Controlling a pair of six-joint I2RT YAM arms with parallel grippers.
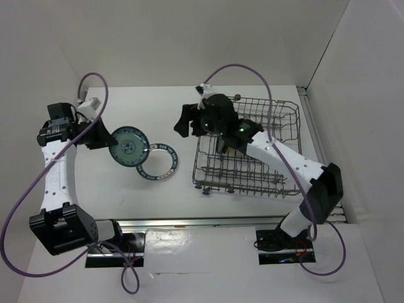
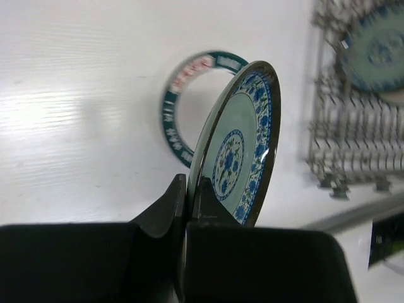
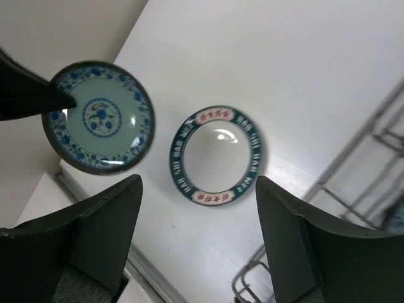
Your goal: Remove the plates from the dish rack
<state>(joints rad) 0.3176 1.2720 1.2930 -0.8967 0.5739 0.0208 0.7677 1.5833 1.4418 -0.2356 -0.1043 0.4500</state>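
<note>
Left tool (image 2: 187,189) clamped on blue-flowered plate (image 2: 243,148) at its rim, plate held off the counter (image 1: 164,202); right tool (image 3: 199,183) apart and empty beside dish rack (image 1: 252,167); green-rimmed plate (image 1: 158,163) flat on counter between them

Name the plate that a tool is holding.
The blue-flowered plate, pinched at its rim by the left tool. The teal-rimmed plate lies flat on the table; a third plate sits in the dish rack.

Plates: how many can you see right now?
3. One blue-flowered plate in the left gripper; one green-rimmed plate flat on the table; one teal plate in the dish rack. More may hide behind the right arm.
</note>
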